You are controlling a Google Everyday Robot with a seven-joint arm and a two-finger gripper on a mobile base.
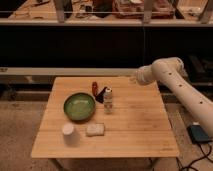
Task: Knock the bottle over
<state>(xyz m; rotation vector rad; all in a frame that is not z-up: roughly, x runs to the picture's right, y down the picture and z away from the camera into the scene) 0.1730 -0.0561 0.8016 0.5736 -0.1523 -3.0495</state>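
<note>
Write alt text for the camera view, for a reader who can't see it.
A small clear bottle stands upright near the middle of a wooden table; the robot's hand hangs apart from it, up and to its right in the picture. Also on the table: a green bowl, a slim red-orange bottle, a white cup and a pale pad.

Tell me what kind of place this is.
Likely a robotics lab: cluttered benches behind, a wooden table holding the bottle, and a robot arm's end effector near the table's far right corner.

Matt wood table (137, 125), clear plastic bottle (108, 100); pincer (134, 78) nr table's far edge.
</note>
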